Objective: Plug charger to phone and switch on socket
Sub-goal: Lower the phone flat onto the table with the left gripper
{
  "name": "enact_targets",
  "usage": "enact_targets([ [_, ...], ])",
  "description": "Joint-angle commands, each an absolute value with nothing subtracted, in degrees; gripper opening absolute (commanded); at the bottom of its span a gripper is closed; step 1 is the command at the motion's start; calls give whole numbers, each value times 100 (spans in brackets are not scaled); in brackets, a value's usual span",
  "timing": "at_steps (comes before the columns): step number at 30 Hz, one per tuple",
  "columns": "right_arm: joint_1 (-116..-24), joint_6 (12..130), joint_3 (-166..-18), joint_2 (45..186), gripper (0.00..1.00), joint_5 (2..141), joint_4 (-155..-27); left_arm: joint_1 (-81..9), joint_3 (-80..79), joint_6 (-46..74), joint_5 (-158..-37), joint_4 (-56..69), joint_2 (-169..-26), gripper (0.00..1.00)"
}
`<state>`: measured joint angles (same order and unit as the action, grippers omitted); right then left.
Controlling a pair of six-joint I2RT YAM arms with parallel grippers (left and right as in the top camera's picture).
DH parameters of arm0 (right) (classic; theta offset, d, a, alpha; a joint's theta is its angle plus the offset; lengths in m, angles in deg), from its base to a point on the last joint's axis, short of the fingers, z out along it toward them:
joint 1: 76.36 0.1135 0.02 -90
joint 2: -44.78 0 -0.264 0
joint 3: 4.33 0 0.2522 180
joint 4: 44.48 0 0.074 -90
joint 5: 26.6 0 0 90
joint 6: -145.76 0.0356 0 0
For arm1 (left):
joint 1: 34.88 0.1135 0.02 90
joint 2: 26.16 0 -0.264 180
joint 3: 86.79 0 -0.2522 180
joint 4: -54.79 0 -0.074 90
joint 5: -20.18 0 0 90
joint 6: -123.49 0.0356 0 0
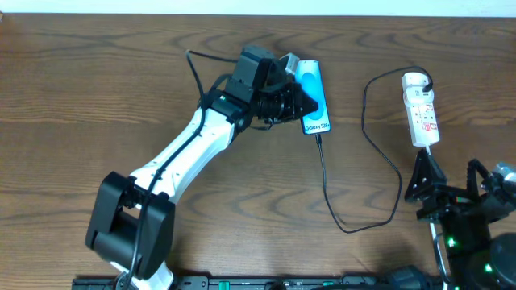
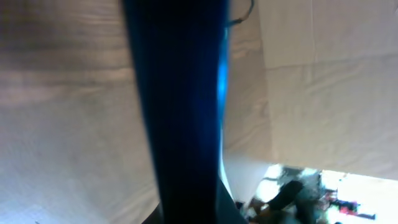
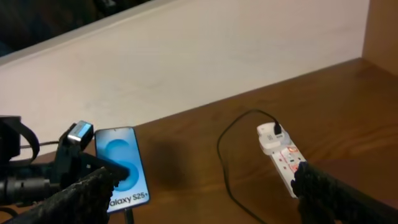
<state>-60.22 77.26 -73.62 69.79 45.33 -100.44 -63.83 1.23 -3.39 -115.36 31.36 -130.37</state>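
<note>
The phone [image 1: 314, 98] is held above the table's back centre with its cyan screen up; it also shows in the right wrist view [image 3: 124, 168]. My left gripper [image 1: 297, 98] is shut on its left edge, one finger over the screen. The left wrist view shows a blurred dark blue band, the phone [image 2: 180, 112]. The charger cable [image 1: 326, 181] runs from the phone's near end in a loop to the white adapter [image 1: 414, 79] in the socket strip [image 1: 422, 113]. My right gripper [image 1: 426, 173] is open and empty, just in front of the strip [image 3: 283, 158].
The table's back edge meets a pale wall [image 3: 205, 56]. The right arm's wrist with green lights [image 1: 472, 242] is at the front right. The left arm [image 1: 185, 153] stretches diagonally across the left half of the table.
</note>
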Motion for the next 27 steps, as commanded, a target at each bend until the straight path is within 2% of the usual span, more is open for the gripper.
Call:
enact_targets([
  [1,-6061,8087,-7331,7320,90,4376,-9980,-6374,25,756,-12858,3424,-13679,7],
  [5,-6061,8104,-7331,7718,90,4647,-9982,-6369,25,833,-14220,4312,-14409,7],
  [12,-6061,8102,-7331,8092,91,5003,-9965,-6356,27,798,-14239,4369,-15345,7],
  [17,-6061,8104,-7331,8116,92,5005,-9950,-6356,44,800,-13138,4106,-15417,8],
  [23,-6061,8104,-7331,8116,93,5005,-9937,-6358,46,800,-12779,4036,-15424,9],
  [27,-6061,8104,-7331,8116,93,5005,-9937,-6358,46,804,-12089,3497,-15424,10],
])
